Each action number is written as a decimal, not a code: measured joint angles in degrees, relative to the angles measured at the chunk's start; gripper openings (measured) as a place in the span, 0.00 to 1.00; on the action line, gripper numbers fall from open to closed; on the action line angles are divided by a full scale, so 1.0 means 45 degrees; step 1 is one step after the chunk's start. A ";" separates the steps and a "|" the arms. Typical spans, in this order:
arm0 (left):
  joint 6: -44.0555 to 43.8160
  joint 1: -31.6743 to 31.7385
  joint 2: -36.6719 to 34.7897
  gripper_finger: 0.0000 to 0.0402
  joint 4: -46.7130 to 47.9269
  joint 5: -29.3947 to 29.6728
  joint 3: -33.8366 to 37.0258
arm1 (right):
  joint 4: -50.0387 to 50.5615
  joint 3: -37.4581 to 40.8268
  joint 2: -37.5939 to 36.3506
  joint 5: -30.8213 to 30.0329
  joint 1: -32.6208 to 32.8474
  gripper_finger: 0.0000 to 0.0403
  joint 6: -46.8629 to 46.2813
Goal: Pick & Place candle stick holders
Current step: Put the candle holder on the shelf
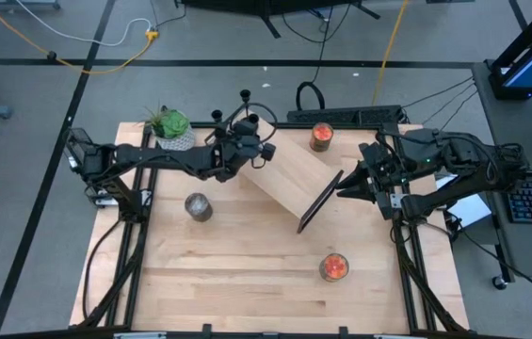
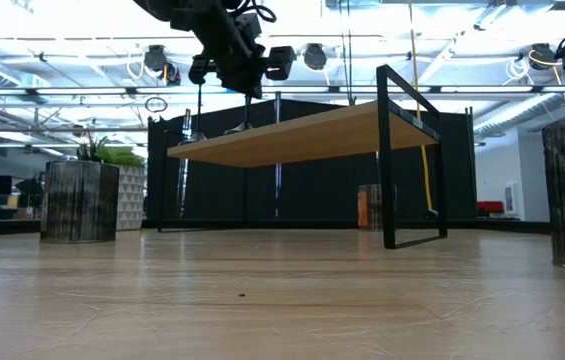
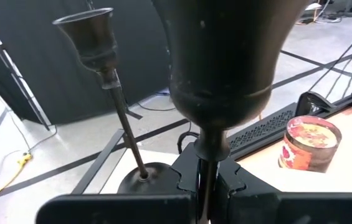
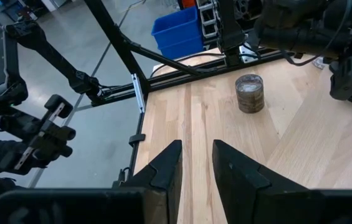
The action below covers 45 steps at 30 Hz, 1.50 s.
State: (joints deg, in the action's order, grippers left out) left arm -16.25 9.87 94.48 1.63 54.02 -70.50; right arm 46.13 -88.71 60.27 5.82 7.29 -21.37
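My left gripper (image 1: 247,141) reaches over the far left corner of a small wooden shelf (image 1: 289,174) and is shut on a black candle stick holder (image 3: 225,62), whose cup fills the left wrist view. A second holder (image 3: 110,81) stands upright on its disc base just beyond it. In the low view the held holder's stem (image 2: 249,110) runs down to the shelf top (image 2: 302,130). Whether its base rests there, I cannot tell. My right gripper (image 1: 346,188) waits open at the shelf's right end, with nothing between its fingers (image 4: 166,171). My left gripper pinches the holder's thin stem (image 3: 205,168) between its two fingers, just below the cup. The fingers come roughly level from the table's left side and lie across the stem. The holder stands upright in the hold, cup up.
One orange-red jar candle (image 1: 321,137) stands at the far edge and another (image 1: 334,267) near the front right. A grey jar candle (image 1: 198,206) sits left of the shelf, with a potted plant (image 1: 171,129) at the far left. The shelf's black frame leg (image 1: 320,200) is close to my right gripper.
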 joint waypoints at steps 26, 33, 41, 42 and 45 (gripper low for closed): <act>0.0228 0.0160 0.0000 0.11 0.0273 -0.0321 -0.0015 | -0.0243 0.0000 0.0005 0.0039 0.0000 0.21 0.0000; 0.0340 0.0160 0.0000 0.12 0.0271 -0.0228 -0.0019 | -0.0243 0.0000 0.0015 0.0039 0.0000 0.21 0.0000; 0.0324 0.0253 0.0000 0.14 0.0267 -0.0461 -0.0019 | -0.0267 0.0000 0.0019 0.0039 0.0000 0.21 -0.0044; 0.0251 0.0285 0.0000 0.16 0.0267 -0.0518 -0.0019 | -0.0267 0.0000 0.0019 0.0039 0.0000 0.21 -0.0048; -0.0135 0.0315 0.0000 0.24 0.0262 -0.0332 -0.0019 | -0.0267 0.0000 0.0019 0.0039 0.0000 0.21 -0.0087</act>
State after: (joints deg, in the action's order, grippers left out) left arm -16.86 11.29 94.48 2.81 52.52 -70.59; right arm 44.93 -88.71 60.36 6.00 7.29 -21.76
